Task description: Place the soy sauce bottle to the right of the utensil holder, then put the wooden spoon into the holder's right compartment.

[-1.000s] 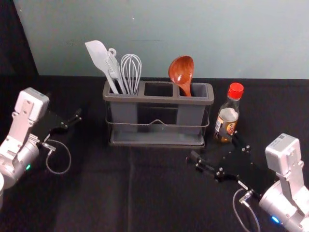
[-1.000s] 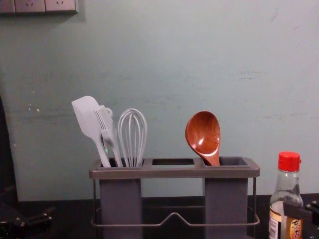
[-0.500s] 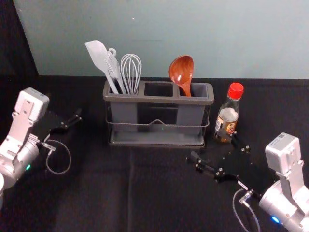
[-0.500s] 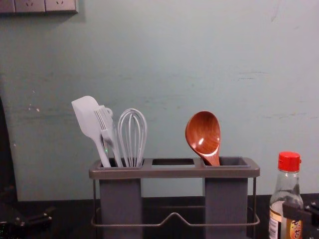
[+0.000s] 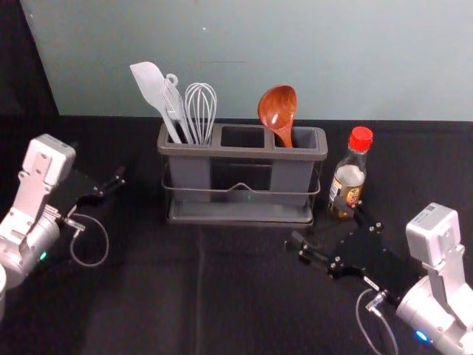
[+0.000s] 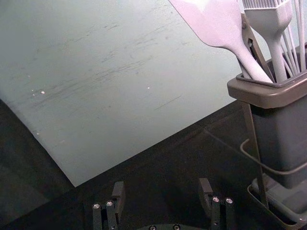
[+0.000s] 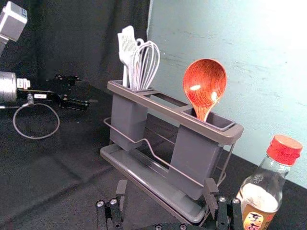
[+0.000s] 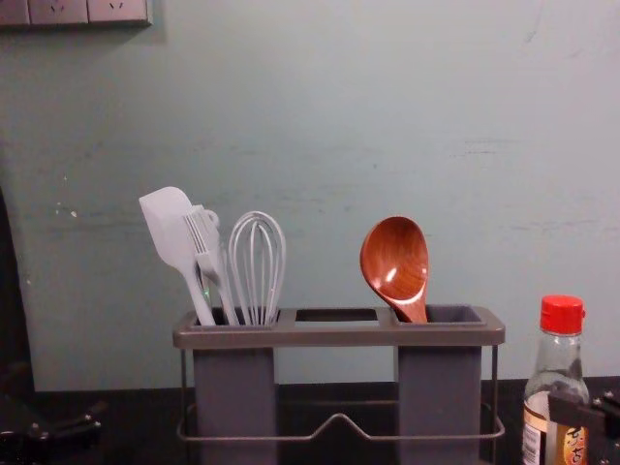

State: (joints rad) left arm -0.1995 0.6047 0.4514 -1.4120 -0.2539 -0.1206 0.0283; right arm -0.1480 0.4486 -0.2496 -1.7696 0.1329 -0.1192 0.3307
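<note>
Spoon in, bottle beside the holder, right claw wide open!
And here in the head view, the soy sauce bottle [image 5: 350,177] stands upright at right of frame on the black-covered desk [image 5: 155,296], just right of the utensil holder [image 5: 242,153]. The wooden spoon [image 5: 278,111] leans in the right compartment, bowl up; the white spatula [image 5: 151,87], brush [image 5: 174,111] and whisk [image 5: 200,111] share the left compartment. Lower right, the right claw [image 5: 318,220] has its 2 fingers well apart, nothing between them; 1 overlaps the bottle's lower front, contact impossible to call. Over at left of frame, the left claw [image 5: 97,160] is parked, spread wide and gripping nothing.
</note>
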